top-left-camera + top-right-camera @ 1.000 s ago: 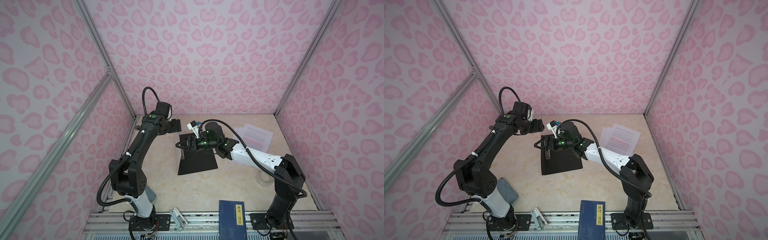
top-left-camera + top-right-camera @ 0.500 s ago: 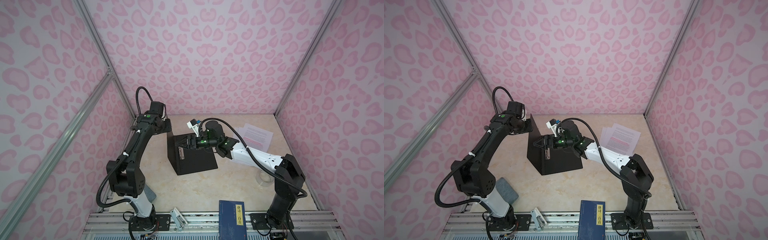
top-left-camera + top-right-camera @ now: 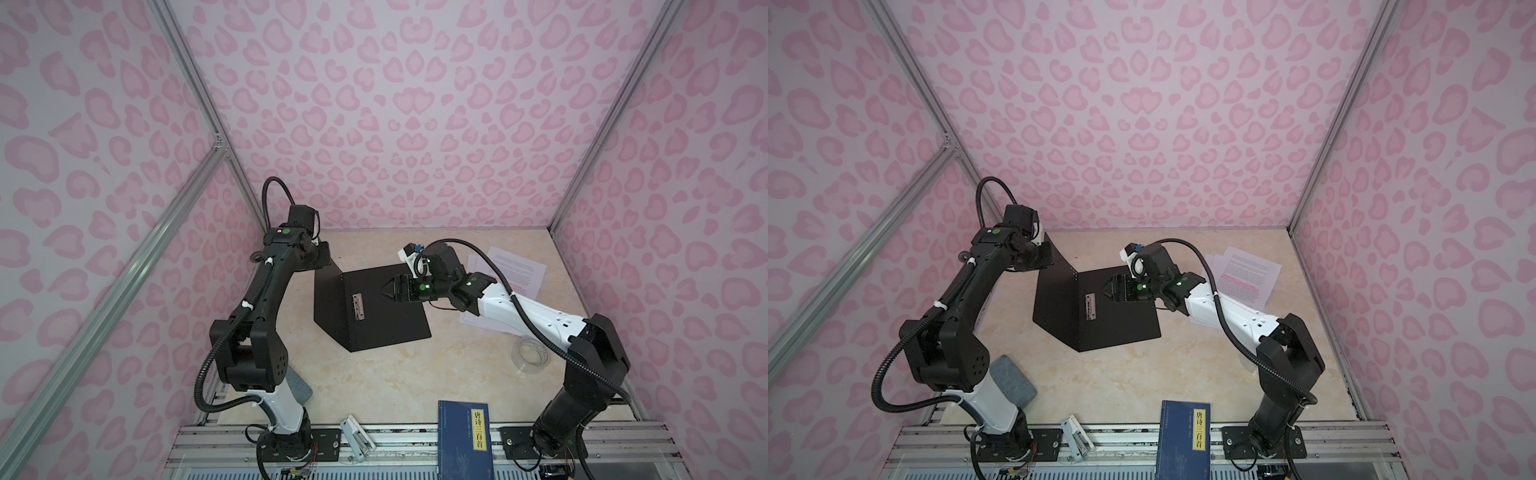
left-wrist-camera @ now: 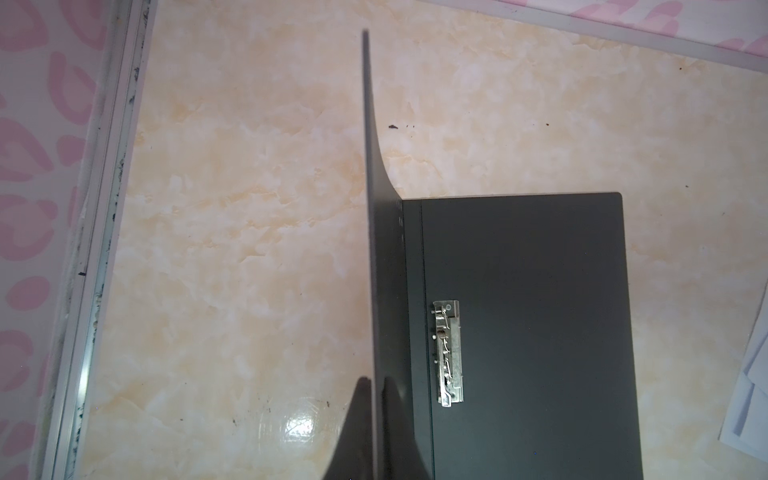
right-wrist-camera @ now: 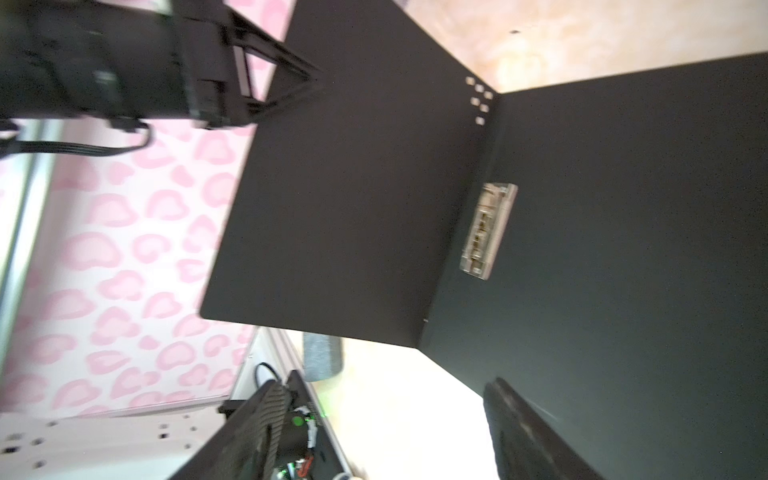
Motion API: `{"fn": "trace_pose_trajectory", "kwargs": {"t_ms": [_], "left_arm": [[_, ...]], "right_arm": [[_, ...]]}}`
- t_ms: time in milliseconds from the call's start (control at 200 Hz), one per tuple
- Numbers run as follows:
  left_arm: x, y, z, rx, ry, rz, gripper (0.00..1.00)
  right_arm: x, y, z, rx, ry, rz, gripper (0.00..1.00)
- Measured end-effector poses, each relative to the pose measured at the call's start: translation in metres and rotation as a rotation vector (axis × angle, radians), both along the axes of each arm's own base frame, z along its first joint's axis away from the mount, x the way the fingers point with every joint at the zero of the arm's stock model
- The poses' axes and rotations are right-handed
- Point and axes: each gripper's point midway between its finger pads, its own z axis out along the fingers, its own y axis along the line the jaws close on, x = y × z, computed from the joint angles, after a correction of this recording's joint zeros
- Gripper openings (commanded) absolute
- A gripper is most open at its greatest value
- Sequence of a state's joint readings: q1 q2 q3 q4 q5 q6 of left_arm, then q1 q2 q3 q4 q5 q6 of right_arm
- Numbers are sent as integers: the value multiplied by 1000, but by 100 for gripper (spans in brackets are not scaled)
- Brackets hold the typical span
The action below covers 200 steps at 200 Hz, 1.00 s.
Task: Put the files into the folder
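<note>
The folder (image 3: pixel 386 320) (image 3: pixel 1121 324) lies open mid-table, black inside up, with a metal clip (image 3: pixel 358 306) by its spine. Its left cover (image 3: pixel 328 299) stands nearly upright. My left gripper (image 3: pixel 325 257) (image 3: pixel 1049 255) (image 4: pixel 374 380) is shut on that cover's upper edge. In the left wrist view the cover (image 4: pixel 370 208) runs edge-on between the fingers. My right gripper (image 3: pixel 384 289) (image 3: pixel 1105 289) (image 5: pixel 386 399) hovers open over the flat half (image 5: pixel 623 249), holding nothing. The files (image 3: pixel 515 270) (image 3: pixel 1246 274) lie at the far right, partly under the right arm.
A dark blue book (image 3: pixel 463 436) sits at the front edge. A clear round container (image 3: pixel 530 353) stands beside the right arm's base. A grey pad (image 3: pixel 1013 382) lies by the left arm's base, and a small white device (image 3: pixel 357 434) rests on the front rail.
My left gripper closed on the folder's cover and drew it leftward. My right gripper stayed open and moved slightly to the right.
</note>
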<state>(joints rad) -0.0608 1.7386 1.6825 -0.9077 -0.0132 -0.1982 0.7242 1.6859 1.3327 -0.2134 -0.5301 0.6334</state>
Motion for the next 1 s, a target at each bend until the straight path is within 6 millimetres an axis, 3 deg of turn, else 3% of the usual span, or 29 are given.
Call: {"fn": "trace_pose_trajectory", "kwargs": {"t_ms": [245, 585, 745, 1000], "left_arm": [[4, -10, -1, -67, -21, -66, 3], [10, -31, -5, -190, -24, -107, 3], [5, -41, -13, -261, 17, -103, 3], [-11, -46, -20, -315, 67, -73, 3]], "right_arm": [[-6, -42, -47, -229, 11, -72, 75], [-6, -77, -65, -420, -12, -129, 66], [-2, -82, -63, -452, -32, -144, 61], [7, -74, -66, -489, -29, -110, 44]]}}
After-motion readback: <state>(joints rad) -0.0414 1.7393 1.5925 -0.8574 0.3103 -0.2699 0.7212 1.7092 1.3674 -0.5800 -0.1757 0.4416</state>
